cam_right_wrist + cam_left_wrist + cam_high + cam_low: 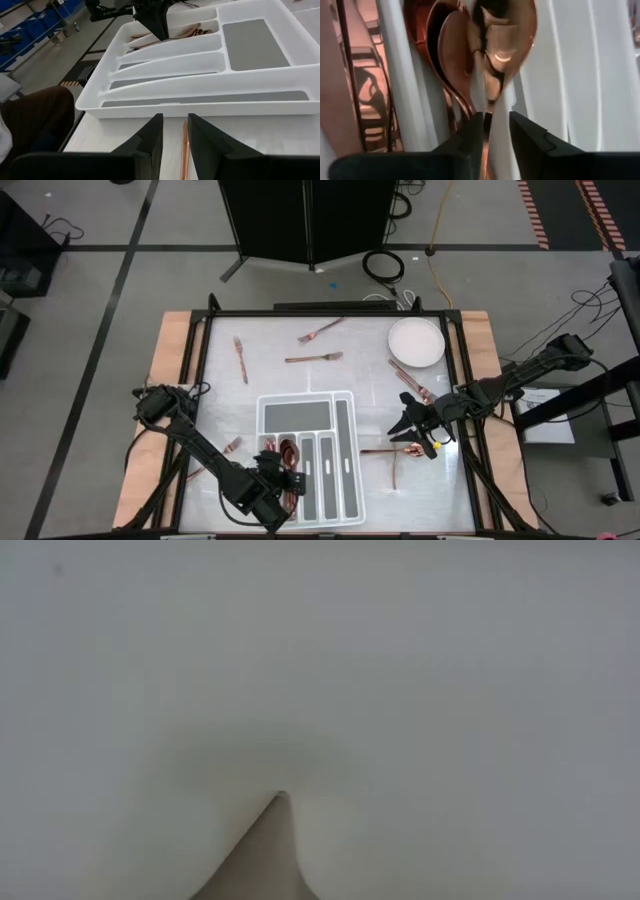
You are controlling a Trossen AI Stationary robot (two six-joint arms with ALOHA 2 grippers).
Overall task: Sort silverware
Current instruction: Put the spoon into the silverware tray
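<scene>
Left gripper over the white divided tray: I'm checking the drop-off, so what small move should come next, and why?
Probably open a little wider and lift straight up. The left gripper sits over the white divided tray, its dark fingers parted around the handle of a copper spoon, whose bowl already lies in a slot beside other copper spoons.

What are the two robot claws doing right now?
Left gripper: open, a spoon handle between its fingers, over the tray.
Right gripper: part open and empty, above a copper utensil on the table.

The low view is blocked by a blurred white tray wall (400, 690)
</scene>
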